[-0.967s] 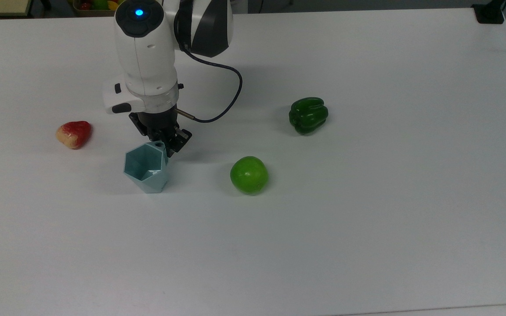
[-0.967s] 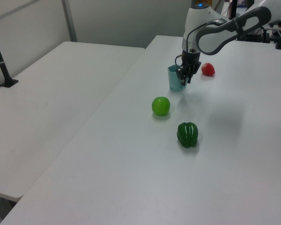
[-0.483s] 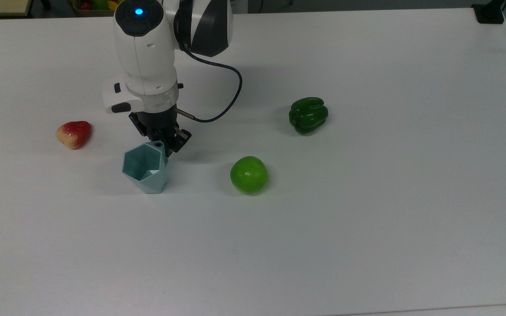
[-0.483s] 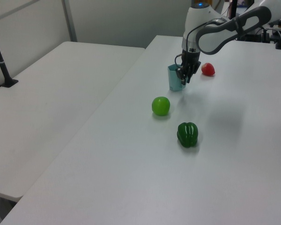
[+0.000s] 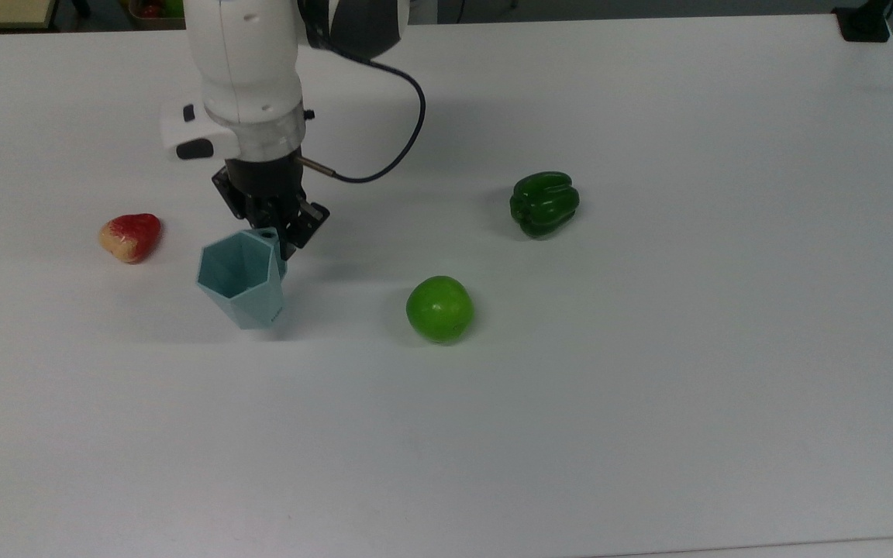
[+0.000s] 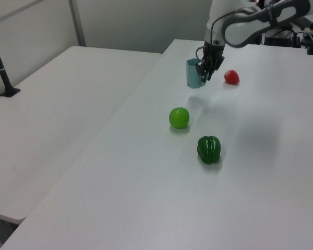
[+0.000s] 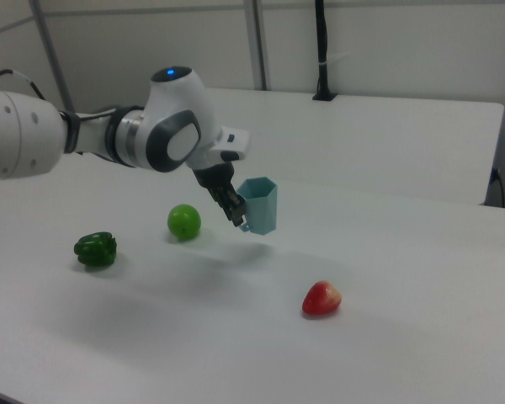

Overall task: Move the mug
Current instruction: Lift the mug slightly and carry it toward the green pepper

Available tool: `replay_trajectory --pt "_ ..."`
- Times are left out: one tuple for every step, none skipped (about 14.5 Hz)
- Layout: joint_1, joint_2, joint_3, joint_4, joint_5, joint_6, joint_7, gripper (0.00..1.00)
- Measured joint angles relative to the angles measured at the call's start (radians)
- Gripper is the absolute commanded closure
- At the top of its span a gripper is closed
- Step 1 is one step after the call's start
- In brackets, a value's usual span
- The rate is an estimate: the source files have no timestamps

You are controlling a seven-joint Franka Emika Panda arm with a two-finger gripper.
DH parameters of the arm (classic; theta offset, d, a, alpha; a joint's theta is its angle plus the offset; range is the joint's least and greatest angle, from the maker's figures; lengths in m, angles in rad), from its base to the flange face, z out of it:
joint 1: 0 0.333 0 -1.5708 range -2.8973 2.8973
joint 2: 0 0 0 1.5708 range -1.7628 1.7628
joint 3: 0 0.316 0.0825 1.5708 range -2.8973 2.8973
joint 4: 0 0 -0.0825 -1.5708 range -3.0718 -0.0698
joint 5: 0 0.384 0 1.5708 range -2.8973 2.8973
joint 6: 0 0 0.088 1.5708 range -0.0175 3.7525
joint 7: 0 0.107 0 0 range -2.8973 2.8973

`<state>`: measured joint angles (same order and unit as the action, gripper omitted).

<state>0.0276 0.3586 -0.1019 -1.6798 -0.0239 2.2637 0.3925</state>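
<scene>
Currently the two-finger gripper [image 5: 282,232] is clamping the pale teal faceted mug [image 5: 240,279] by its handle, holding it above the white table [image 5: 648,387], at 9 o'clock from the green apple [image 5: 439,308] in the top view.

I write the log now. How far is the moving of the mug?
Done: the gripper is shut on the mug at its handle side. In hand: the mug hangs above the table, its shadow apart below. Left: carrying it and setting it down.

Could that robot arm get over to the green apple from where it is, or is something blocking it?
Probably yes. The table between the tool and the green apple is bare, and the green pepper sits off to the side. But the tool is shut on the mug, held above the table, so it would need to set that down first.
</scene>
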Motion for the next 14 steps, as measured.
replay_trajectory --pt "0.001 -0.028 0.001 0.0 0.0 -0.039 -0.005 0.88" --pt "0.002 -0.046 0.003 0.0 0.0 -0.068 -0.011 0.88" --pt "0.004 -0.067 0.008 0.0 0.0 -0.103 -0.017 0.88" --pt "0.013 -0.091 0.016 -0.001 0.0 -0.149 -0.022 0.88" --pt "0.028 -0.105 0.019 -0.001 0.0 -0.184 -0.023 0.88" --pt "0.053 -0.117 0.022 -0.005 0.0 -0.228 -0.023 0.88" --pt "0.071 -0.125 0.022 -0.012 0.0 -0.248 -0.023 0.88" --pt "0.09 -0.137 0.023 -0.031 0.0 -0.258 -0.023 0.88" --pt "0.108 -0.155 0.023 -0.066 0.0 -0.259 -0.023 0.88" --pt "0.118 -0.171 0.023 -0.096 0.0 -0.259 -0.026 0.88" --pt "0.124 -0.188 0.023 -0.131 0.0 -0.26 -0.033 0.88" --pt "0.128 -0.204 0.023 -0.165 0.0 -0.26 -0.04 0.88" --pt "0.129 -0.22 0.023 -0.199 0.0 -0.26 -0.052 0.88" --pt "0.128 -0.236 0.023 -0.229 0.0 -0.26 -0.064 0.88"
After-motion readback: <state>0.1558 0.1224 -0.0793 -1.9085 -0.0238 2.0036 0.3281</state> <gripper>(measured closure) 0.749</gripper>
